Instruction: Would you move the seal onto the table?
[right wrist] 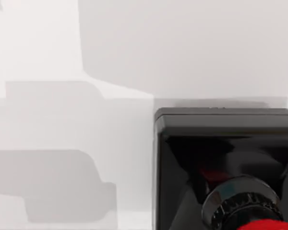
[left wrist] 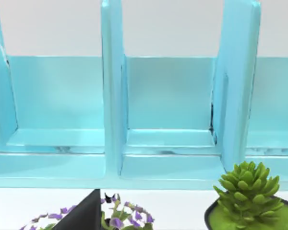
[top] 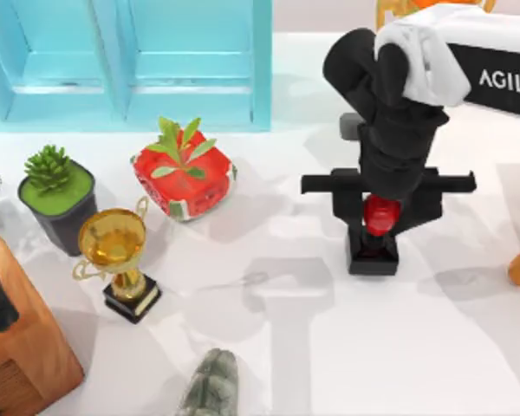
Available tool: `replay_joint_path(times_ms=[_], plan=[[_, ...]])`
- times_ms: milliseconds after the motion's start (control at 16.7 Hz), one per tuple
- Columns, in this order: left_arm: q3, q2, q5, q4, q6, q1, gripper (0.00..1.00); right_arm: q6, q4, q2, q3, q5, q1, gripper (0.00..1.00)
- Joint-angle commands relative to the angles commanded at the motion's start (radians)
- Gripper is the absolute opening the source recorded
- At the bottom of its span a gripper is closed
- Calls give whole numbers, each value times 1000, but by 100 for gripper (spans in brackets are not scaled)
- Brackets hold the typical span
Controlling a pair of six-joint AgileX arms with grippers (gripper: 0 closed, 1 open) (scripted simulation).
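While we look down from the top view, our right gripper [top: 377, 227] hangs over the right half of the table [top: 277, 347], its fingers closed on the red ball knob of the seal [top: 373, 247], whose black square base seems to sit on or just above the white surface. We judge the seal small, rigid and light, but the glossy knob looks slippery, so a hold low on the knob or at its neck should be surer than one on the crown.

From the left wrist view we see the turquoise cabinet [left wrist: 110, 96] and a green succulent [left wrist: 247, 189]; our left arm is parked at the left edge, and we cannot tell its gripper's state.

From the right wrist view the seal [right wrist: 221, 143] shows its black block close up with the ribbed collar beneath the knob, a firm, stiff place for a grip.
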Motion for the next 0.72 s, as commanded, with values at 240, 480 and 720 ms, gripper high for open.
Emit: replay_joint_path(times_ms=[240,480,720], plan=[[0,0,0,0,0,0,100,0,0,0,0,0,0,68],[0,0,0,0,0,0,100,0,0,0,0,0,0,98],[0,0,0,0,0,0,100,0,0,0,0,0,0,100]])
